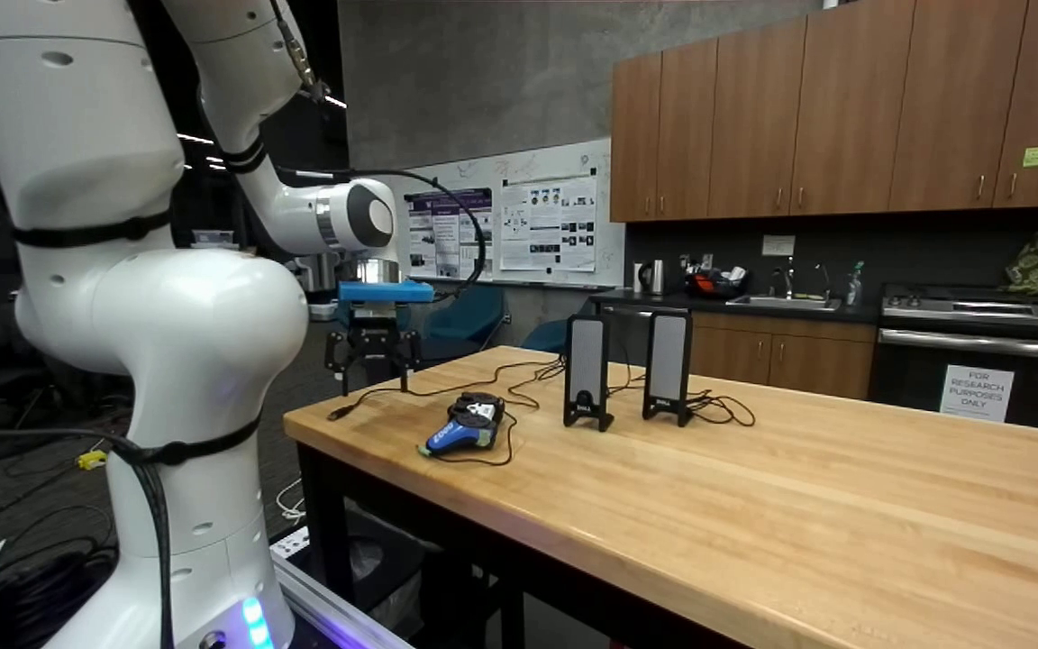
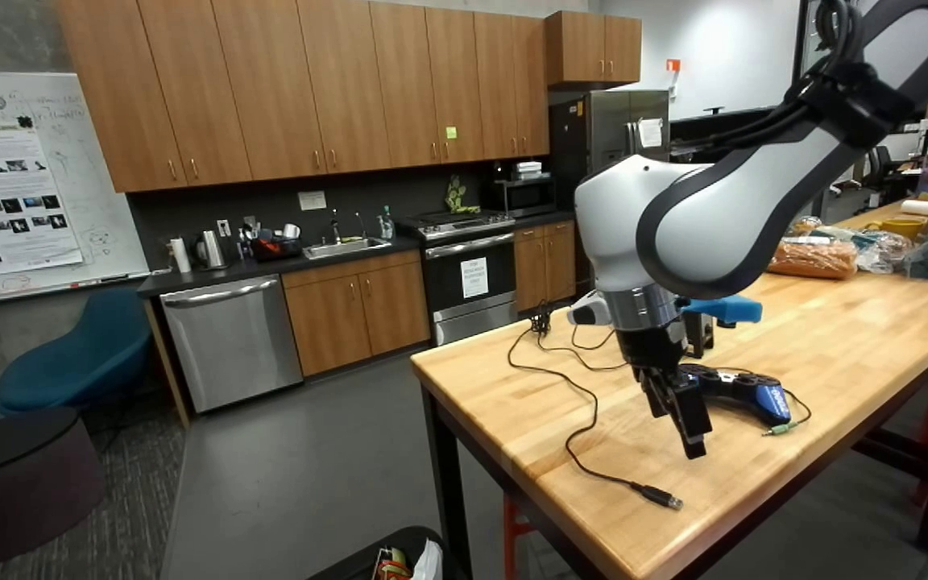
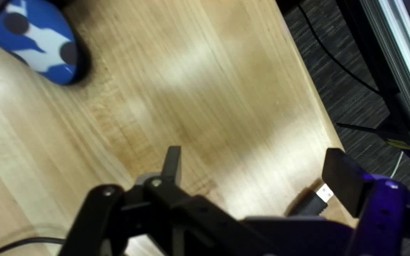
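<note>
One pincer (image 1: 375, 389) we saw gaped above the tabletop (image 1: 753, 505), near a USB plug (image 1: 339, 413), left of a gamepad (image 1: 468, 425).

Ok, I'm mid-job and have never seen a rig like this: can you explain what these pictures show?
The machine is a white robot arm with a black hand at its end. Two pictures are taken from outside it, from different places; the third is taken from its wrist, looking down at the wooden table. On that table stand two slim speakers, and there also lie what looks like a game controller and a USB plug. In the wrist view the plug shows beside one of the fingers, down on the tabletop. Nothing is held: the hand is open.
</note>
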Robot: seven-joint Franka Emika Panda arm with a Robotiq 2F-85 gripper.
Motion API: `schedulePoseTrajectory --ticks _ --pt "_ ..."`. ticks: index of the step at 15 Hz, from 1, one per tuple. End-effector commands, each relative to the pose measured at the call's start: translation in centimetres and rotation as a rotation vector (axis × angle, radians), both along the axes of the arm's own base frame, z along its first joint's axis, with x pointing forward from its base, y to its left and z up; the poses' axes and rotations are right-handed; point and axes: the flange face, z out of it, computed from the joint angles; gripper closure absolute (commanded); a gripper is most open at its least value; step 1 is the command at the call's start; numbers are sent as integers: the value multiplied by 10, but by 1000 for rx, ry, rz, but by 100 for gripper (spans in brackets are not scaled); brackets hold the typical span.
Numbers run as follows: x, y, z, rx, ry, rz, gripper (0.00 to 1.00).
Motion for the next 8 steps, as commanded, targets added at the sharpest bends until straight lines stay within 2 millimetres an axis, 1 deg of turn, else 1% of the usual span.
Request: schedulePoseTrajectory --ticks 1,4,7,8 --pt "2 -33 18 -15 -15 12 0" --pt "6 -49 29 -11 -20 12 0" --pt "6 -53 39 -4 -21 5 0" --pt "10 -47 27 1 -14 -11 0"
